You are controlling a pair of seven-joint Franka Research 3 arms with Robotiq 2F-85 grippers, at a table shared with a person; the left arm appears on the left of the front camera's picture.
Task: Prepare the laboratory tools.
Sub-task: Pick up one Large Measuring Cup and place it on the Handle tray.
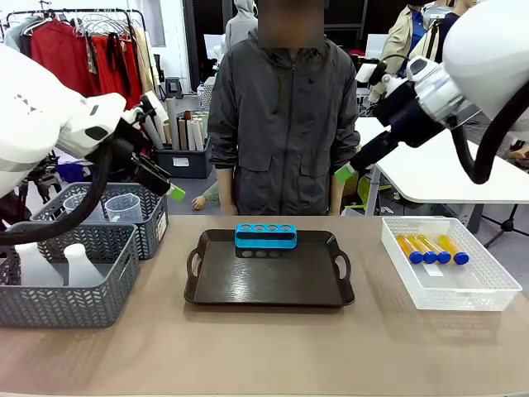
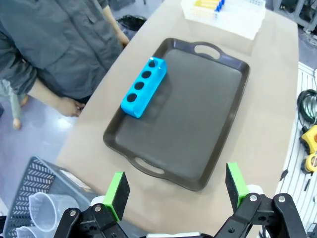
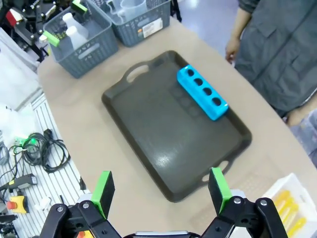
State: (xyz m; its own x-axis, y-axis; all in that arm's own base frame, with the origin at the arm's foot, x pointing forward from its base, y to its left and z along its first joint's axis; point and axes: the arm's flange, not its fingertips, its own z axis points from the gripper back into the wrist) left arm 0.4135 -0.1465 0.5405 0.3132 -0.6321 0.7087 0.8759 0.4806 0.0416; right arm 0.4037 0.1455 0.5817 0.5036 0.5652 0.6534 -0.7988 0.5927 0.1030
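Smooth tan tabletop (image 1: 264, 351) carries glossy tray (image 1: 273, 283), blocky blue rack (image 1: 265, 236); left fingers (image 2: 118, 191), right fingers (image 3: 104, 191) splayed, empty.

tray (image 1: 273, 281): bare, except rack (image 1: 265, 236) at far edge
worktop (image 1: 273, 356) front: open
sides: baskets (image 1: 66, 302) left, crate (image 1: 463, 299) right

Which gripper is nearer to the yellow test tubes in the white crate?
Right. The right gripper hovers high by the tray's right end, next to the test tubes' white crate. The left gripper hangs by the grey baskets, across the tray.
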